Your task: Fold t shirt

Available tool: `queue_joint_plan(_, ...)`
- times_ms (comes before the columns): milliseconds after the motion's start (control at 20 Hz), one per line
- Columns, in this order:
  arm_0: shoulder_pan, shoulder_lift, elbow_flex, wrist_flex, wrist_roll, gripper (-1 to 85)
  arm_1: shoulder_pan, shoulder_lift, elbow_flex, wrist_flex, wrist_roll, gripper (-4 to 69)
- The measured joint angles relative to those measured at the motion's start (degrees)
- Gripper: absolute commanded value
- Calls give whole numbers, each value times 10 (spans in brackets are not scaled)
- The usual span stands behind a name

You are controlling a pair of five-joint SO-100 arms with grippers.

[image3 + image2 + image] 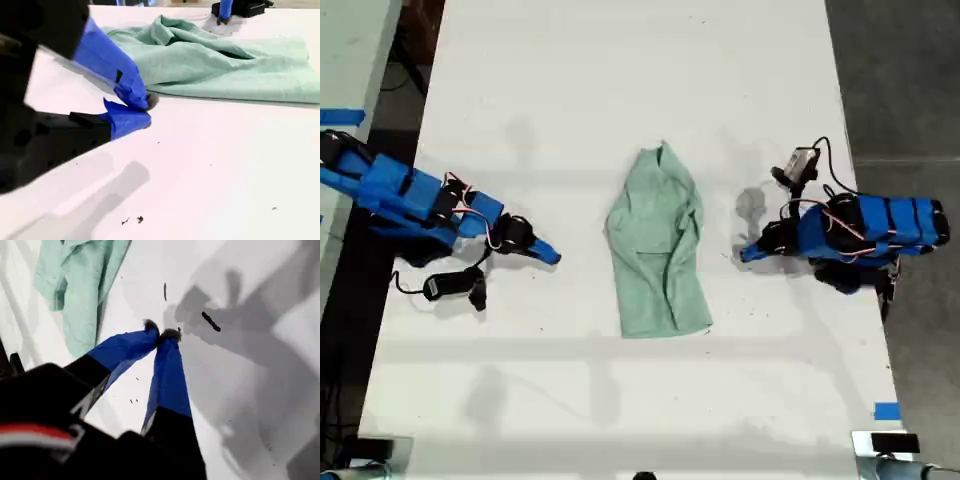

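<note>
The pale mint green t shirt [660, 250] lies crumpled lengthwise in the middle of the white table [620, 80], narrow and bunched at its far end, wider at its near end. My first gripper [748, 252] rests low on the table at the exterior view's right, a short gap from the t shirt [80, 285]. It is shut [162, 335] with nothing in it. My second gripper [550, 256] lies at the exterior view's left, also shut [145, 110] and empty, a little short of the t shirt [225, 65]. The first gripper [223, 12] shows beyond the cloth.
Blue tape [886, 410] marks the table near the exterior view's lower right, and another blue tape strip [340, 117] sits on a surface at its left. Small black specks [210, 321] lie on the table by my first gripper. Dark floor [910, 80] borders the table on the exterior view's right.
</note>
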Motion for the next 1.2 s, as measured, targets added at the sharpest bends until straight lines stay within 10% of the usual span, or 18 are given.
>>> queue_joint_plan(650,0,-46,-19,9,-22,-1,-16,0,0,0,31,17)
queue_joint_plan(750,2,-218,-176,112,-46,-1,-5,-22,-19,15,40,17)
queue_joint_plan(1000,29,-795,-860,677,-113,205,-96,-403,-335,41,98,148)
queue_joint_plan(1200,69,-819,-1180,675,-117,197,-143,-651,-526,24,98,215)
